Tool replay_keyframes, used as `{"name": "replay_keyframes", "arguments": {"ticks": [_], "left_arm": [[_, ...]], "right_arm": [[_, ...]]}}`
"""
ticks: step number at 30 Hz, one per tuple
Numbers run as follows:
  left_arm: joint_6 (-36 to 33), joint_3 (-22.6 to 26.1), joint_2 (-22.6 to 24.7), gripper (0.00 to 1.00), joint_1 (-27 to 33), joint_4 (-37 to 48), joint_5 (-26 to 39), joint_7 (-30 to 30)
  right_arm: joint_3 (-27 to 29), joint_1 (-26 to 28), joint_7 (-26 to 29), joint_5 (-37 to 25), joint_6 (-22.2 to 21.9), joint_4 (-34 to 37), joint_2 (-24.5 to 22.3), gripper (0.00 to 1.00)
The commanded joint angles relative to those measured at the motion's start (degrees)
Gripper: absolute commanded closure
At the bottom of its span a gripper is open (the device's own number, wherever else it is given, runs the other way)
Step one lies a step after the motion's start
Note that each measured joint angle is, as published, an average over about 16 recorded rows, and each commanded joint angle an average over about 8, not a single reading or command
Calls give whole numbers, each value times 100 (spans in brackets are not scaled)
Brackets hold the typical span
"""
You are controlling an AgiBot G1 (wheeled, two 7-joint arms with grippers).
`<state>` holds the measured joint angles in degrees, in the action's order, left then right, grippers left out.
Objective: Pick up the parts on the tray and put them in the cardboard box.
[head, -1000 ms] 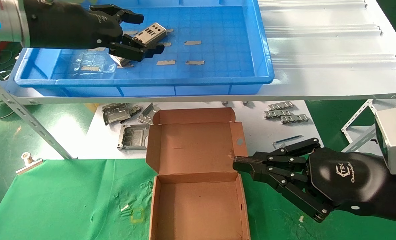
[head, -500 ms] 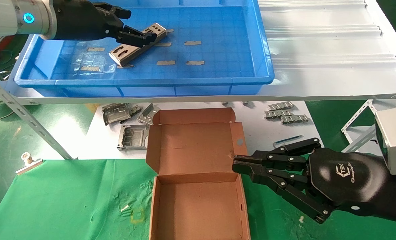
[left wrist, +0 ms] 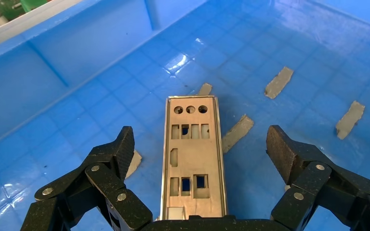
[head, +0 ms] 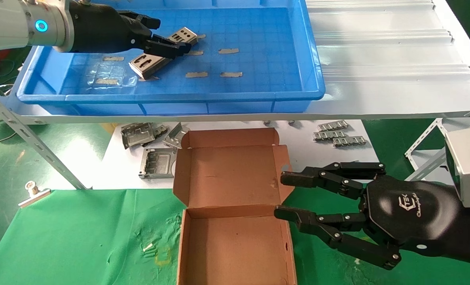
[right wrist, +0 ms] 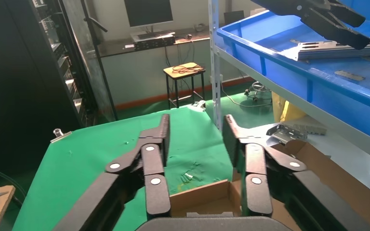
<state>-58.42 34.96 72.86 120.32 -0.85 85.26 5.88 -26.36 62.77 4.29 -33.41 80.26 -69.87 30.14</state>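
One silver-grey punched part (head: 162, 51) lies flat on the floor of the blue tray (head: 235, 95) on the shelf. My left gripper (head: 167, 36) hovers over it, open, one finger on each side. In the left wrist view the part (left wrist: 192, 159) runs lengthwise between the spread fingers (left wrist: 120, 149) of the left gripper (left wrist: 202, 142), and neither pad touches it. The open cardboard box (head: 235, 241) sits on the green cloth below, nothing in it. My right gripper (head: 283, 196) is open at the box's right wall, holding nothing. The right wrist view shows that gripper (right wrist: 195, 127) above the box (right wrist: 207, 192).
Grey tape scraps (head: 229, 50) stick to the tray floor. Squarish stamped metal pieces (head: 148, 146) and ridged strips (head: 338, 134) lie on the white sheet under the shelf. A metal clip (head: 33, 192) rests at the left, beside a slanted shelf leg (head: 41, 150).
The right gripper has gone from shut to open beside the box. The left arm moved to the right and turned over the part, which has hardly moved.
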Motion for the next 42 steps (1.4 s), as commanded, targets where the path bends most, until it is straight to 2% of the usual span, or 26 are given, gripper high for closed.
{"name": "replay_keyframes", "arguments": {"ticks": [1, 2, 42], "left_arm": [[4, -22, -3, 95, -8, 28, -32, 12], [15, -29, -5, 100, -11, 37, -42, 17], [103, -43, -30, 100, -34, 86, -61, 42]], "right_arm": [[0, 0, 0, 0, 0, 0, 0, 0], [0, 0, 0, 0, 0, 0, 0, 0], [0, 0, 0, 0, 0, 0, 0, 0]]}}
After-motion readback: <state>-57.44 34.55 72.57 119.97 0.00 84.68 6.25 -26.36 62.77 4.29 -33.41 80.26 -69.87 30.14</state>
